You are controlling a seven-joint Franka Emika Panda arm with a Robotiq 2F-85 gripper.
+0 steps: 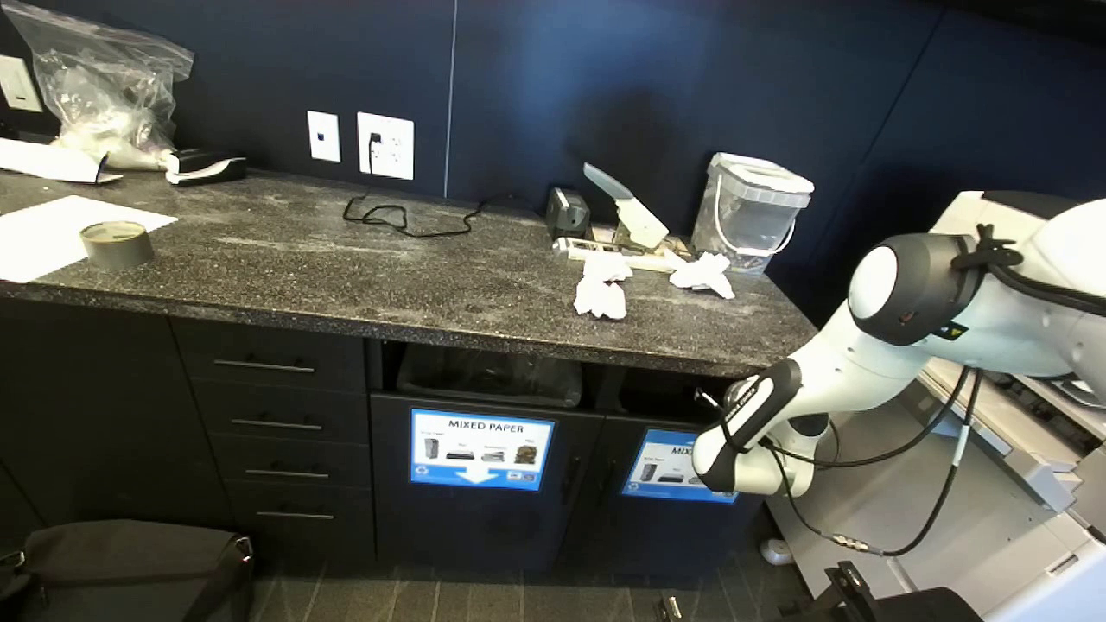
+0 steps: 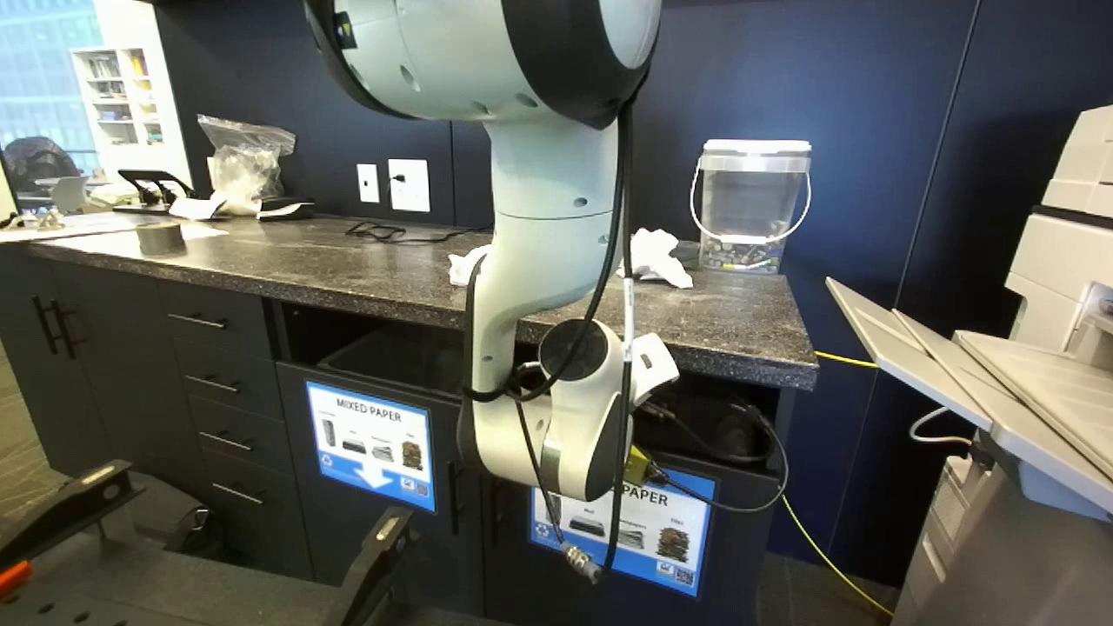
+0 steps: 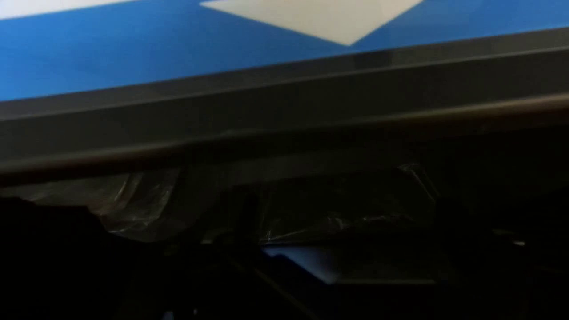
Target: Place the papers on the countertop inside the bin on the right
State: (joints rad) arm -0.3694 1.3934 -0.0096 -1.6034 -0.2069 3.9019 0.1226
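On the dark speckled countertop (image 1: 328, 285) lie crumpled white papers: a clump (image 1: 600, 298) near the front edge and a wad (image 1: 704, 275) by the tub. The arm partly covers the clump in an exterior view, with the wad (image 2: 652, 258) beside it. My arm reaches down to the slot of the right bin (image 2: 739, 548); the gripper is hidden in both exterior views. In the dark wrist view my gripper (image 3: 350, 200) shows as two finger silhouettes standing wide apart, open, inside the slot past the bin's rim (image 3: 284, 100). A pale bluish patch (image 3: 306, 262) lies low between them, unclear what.
The twin bin (image 1: 467, 536) stands left of the right one. A lidded translucent tub (image 1: 747, 216) and a paper cutter (image 1: 639, 220) stand at the countertop's back. A printer (image 2: 1061, 296) stands to the right. The countertop's thick edge overhangs the slots. Cables hang from the wrist.
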